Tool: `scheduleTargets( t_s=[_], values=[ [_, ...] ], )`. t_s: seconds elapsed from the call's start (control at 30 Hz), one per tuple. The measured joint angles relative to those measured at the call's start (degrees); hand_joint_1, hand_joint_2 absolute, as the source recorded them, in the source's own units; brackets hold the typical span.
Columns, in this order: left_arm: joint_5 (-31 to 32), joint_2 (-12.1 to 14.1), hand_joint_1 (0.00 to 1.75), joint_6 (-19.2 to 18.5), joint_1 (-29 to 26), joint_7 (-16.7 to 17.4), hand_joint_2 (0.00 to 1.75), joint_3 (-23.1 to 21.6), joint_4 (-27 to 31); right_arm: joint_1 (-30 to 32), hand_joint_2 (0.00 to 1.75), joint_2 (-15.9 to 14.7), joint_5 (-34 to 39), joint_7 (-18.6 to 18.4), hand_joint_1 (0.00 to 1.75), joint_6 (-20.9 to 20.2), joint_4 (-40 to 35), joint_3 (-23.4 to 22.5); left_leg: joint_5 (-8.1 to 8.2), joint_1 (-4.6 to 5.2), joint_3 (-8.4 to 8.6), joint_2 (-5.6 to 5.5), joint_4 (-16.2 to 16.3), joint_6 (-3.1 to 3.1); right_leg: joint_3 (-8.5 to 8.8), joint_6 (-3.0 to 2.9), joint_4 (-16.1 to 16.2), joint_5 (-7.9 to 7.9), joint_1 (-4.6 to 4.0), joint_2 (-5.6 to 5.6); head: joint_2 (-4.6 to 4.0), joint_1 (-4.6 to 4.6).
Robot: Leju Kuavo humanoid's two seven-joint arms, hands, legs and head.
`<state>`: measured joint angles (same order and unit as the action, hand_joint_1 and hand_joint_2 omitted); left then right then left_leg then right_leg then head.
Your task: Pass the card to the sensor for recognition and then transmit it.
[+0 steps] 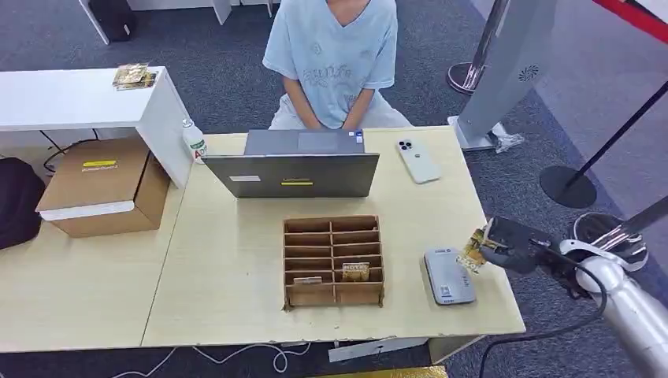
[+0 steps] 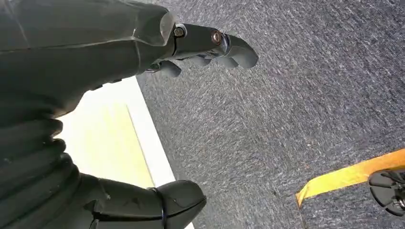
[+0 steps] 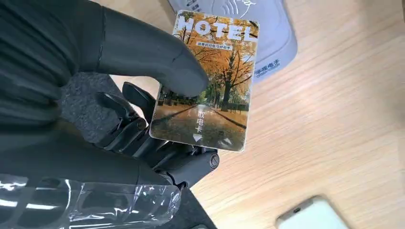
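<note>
The right hand [image 1: 512,246] pinches the printed autumn-scene hotel key card [image 3: 206,81] between the thick thumb and the dark fingers. The card hangs just right of the flat grey plastic card sensor [image 1: 448,276], which lies near the right edge of the light wooden table [image 1: 228,276]. In the right wrist view, the card's far end overlaps the sensor, but contact cannot be confirmed.

Step in hand, as judged: presentation of the card to the sensor; the transmit step is not yet done. The next move calls for a short leftward travel and a lowering of the card flat over the sensor face.

The brown slotted wooden card rack [image 1: 333,261] stands left of the sensor, with open table between them. The white smartphone [image 1: 417,160] lies well apart, on the far side.

The left hand [image 2: 210,45] hangs over grey carpet, fingers apart, holding nothing.
</note>
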<state>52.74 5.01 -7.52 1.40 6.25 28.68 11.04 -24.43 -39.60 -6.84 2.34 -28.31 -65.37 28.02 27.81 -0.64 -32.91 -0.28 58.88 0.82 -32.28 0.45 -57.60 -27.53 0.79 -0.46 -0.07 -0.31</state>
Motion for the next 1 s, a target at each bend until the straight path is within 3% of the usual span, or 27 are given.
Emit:
scheduleTargets(
  t_s=[0.57, 1.0],
  values=[
    [2.27, 0.02, 0.0, -0.13, 0.03, -0.39, 1.75, 1.27, 0.0, -2.08, 1.75, 2.78, 0.46, 1.68, 1.75, 0.0, 2.56, 5.62, 0.0, 0.0, 0.0, 0.0, 0.0, 0.0, 0.0, 0.0, 0.0, 0.0, 0.0, 0.0, 0.0, -0.02],
    [4.02, 0.02, 0.0, -0.35, 0.18, -0.44, 1.75, 1.62, 0.0, -5.18, 1.75, 7.17, -0.55, 2.62, 1.75, 0.37, 7.72, 10.73, -0.04, -0.01, 0.0, 0.0, 0.0, 0.0, 0.0, 0.0, -0.01, 0.0, -0.01, 0.0, 0.0, 0.0]
  ],
)
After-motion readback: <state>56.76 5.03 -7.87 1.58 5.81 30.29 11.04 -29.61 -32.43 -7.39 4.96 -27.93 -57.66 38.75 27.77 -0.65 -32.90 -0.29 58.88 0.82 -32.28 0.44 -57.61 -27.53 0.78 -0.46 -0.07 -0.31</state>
